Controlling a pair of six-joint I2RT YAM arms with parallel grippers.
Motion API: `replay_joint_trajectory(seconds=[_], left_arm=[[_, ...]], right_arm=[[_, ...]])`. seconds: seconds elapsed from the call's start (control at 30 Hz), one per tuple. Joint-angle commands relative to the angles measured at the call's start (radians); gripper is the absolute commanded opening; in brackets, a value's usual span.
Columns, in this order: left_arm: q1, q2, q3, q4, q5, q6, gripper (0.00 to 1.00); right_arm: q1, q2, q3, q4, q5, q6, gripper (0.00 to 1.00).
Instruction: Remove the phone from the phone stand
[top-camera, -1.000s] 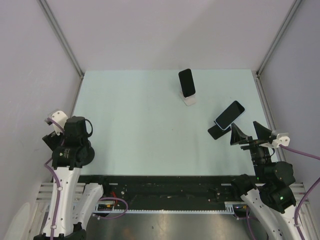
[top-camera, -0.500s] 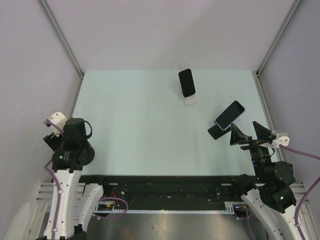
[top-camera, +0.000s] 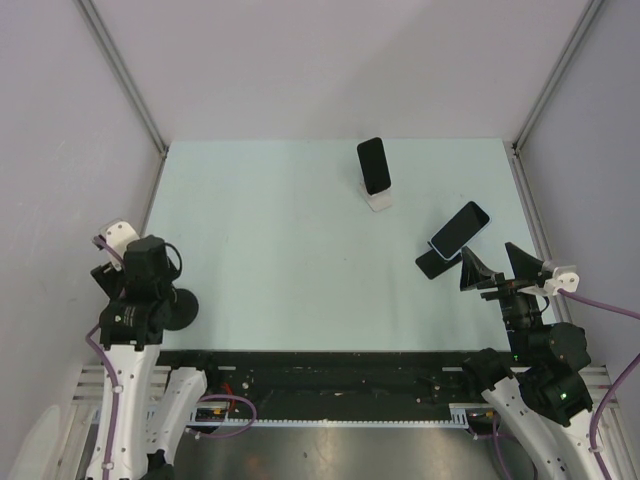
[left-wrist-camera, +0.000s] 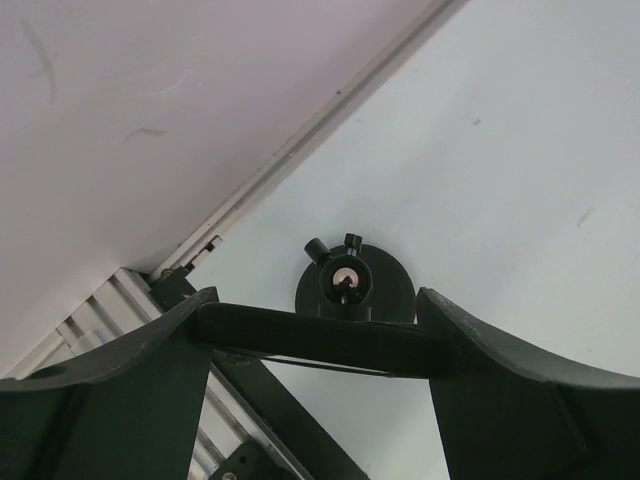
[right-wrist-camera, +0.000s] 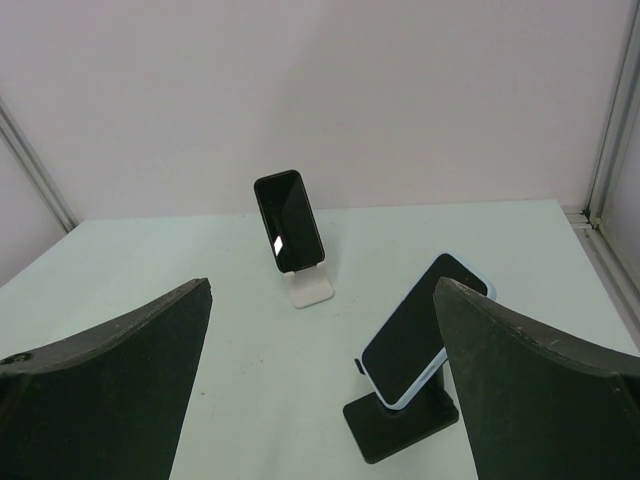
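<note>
Leaning back on a black stand (top-camera: 432, 264), a phone with a pale edge (top-camera: 460, 227) is seen with its dark face turned up. The right gripper (top-camera: 495, 263) is high above the table, well short of the black stand, on its near side. This phone is judged to be the one to take, as it is closest. A second, black phone (top-camera: 374, 165) is propped on a white stand (top-camera: 380, 203) well beyond the black stand. Which phone is meant is not told by the task.

The phone is likely thin, stiff and light. Its smooth glass face may slip, and it could crack if dropped. It is best held by its two long edges, up near the top end, away from the black stand. The black stand looks light too, so it may be dragged along.

The right gripper's fingers are spread wide and nothing is held in them. The left gripper (left-wrist-camera: 320, 345) is far to the left of the black stand, with a dark thing held between its fingers.

How the phone is kept on the black stand cannot be seen, because the lip or clip is hidden behind the phone. The phone's back is hidden as well. A round black part (left-wrist-camera: 354, 285) is seen on the thing held in the left gripper, and what it is cannot be told.
</note>
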Motion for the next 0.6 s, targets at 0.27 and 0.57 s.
replay_joint_trajectory(seconds=[0.27,0.57], left_arm=[[-0.067,0.048,0.131,0.132,0.368,0.037,0.41],[-0.424,0.188,0.171,0.261,0.287,0.009,0.43]], right_arm=[[0.002,-0.011,0.035,0.01,0.003,-0.012,1.0],[-0.018,-0.011,0.024,0.02,-0.021,-0.021,1.0]])
